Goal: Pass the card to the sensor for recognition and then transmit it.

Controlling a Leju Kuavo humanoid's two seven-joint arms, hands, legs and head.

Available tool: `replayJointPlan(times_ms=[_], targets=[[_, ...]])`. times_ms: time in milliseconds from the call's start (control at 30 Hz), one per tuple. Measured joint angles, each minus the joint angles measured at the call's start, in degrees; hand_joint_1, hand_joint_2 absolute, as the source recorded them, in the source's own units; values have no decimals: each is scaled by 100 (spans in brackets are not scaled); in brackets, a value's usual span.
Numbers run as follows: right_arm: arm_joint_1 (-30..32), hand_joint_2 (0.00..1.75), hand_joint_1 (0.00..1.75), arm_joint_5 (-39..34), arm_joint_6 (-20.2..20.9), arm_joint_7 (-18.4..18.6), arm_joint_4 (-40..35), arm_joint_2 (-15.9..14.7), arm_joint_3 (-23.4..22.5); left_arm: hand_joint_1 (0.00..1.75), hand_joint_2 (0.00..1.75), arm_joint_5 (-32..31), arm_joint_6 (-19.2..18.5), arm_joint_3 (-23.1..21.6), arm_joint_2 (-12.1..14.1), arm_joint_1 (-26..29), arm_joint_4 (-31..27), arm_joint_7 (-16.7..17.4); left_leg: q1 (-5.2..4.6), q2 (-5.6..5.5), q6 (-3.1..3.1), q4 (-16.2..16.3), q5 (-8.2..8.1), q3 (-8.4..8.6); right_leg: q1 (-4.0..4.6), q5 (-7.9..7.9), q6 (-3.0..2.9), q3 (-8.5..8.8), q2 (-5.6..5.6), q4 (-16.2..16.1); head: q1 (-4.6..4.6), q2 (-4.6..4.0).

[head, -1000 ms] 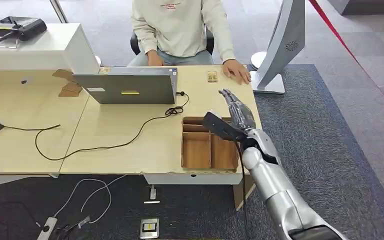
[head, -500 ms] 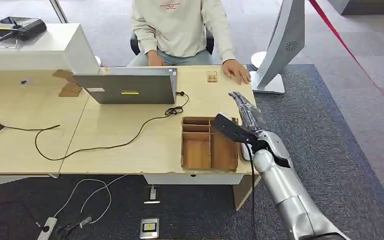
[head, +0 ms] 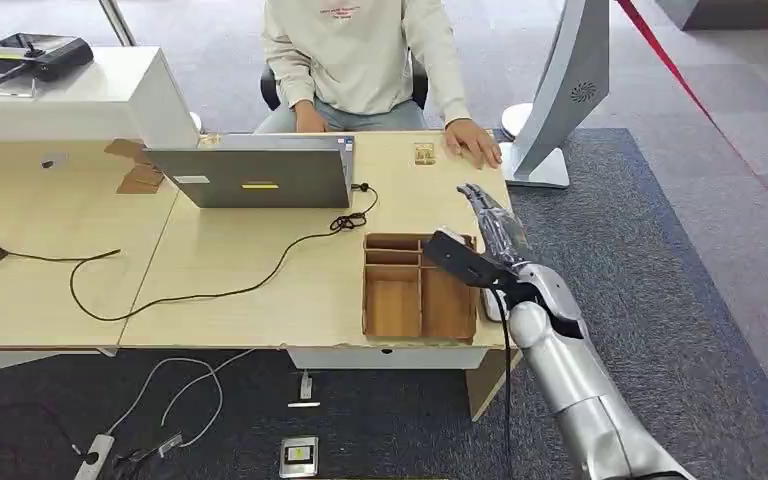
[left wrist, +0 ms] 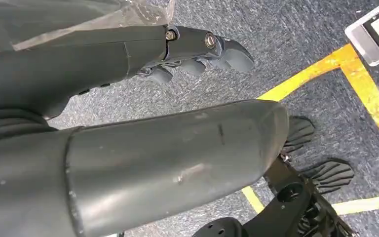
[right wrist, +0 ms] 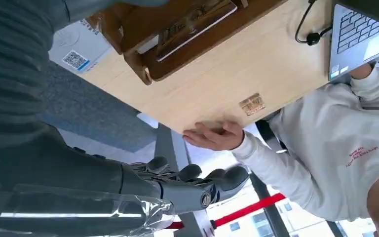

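From the head view, the robot's right hand (head: 488, 225) hangs over the far right corner of the open wooden tray with dividers (head: 392, 300), which sits on the pale wooden surface (head: 260, 260). Its fingers (head: 480, 205) are stretched out and released, grasping nothing. Beyond the tray lies a small brown square tag (head: 423, 153). Just beside the tag rests a seated person's hand (head: 473, 143). The risk here is that the hand is off to the tray's outer edge. If it comes straight down from there, the fingers could strike the rim or a divider and shove the tray instead of reaching inside it.

The left wrist view shows the left hand (left wrist: 197, 54) hanging above grey carpet (left wrist: 301, 54), loosely released and empty.

In the right wrist view, the thin flat rectangular card (right wrist: 197, 22) stands on edge in one of the tray's narrow slots, well apart from the right hand. Its face is pale with a brownish print too blurred to read. Standing on edge in the narrow slot and close to the walls, it gives thick fingers little room. A pinch could slide it against a wall or miss it altogether.
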Motion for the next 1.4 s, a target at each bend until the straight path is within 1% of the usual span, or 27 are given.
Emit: replayJointPlan(times_ms=[300,600,1067,1400], targets=[[7,175,0,298,15,9,-31,31,24,0,0,-59,-2,0,0,-8,0,2,0,0,0,0,0,1,0,0,0,0,0,0,-2,0],[5,175,0,706,33,157,-28,40,103,0,0,-48,0,4,0,-6,0,2,0,0,0,0,0,0,0,0,0,0,0,0,-2,0],[7,175,0,824,278,223,-33,46,195,0,0,9,2,20,0,20,2,-2,0,-1,0,0,0,0,0,0,0,0,0,0,-2,0],[45,175,0,824,282,223,-52,42,201,0,0,-50,17,22,0,21,0,-4,0,-1,0,0,0,0,0,0,0,0,0,0,-2,0]])
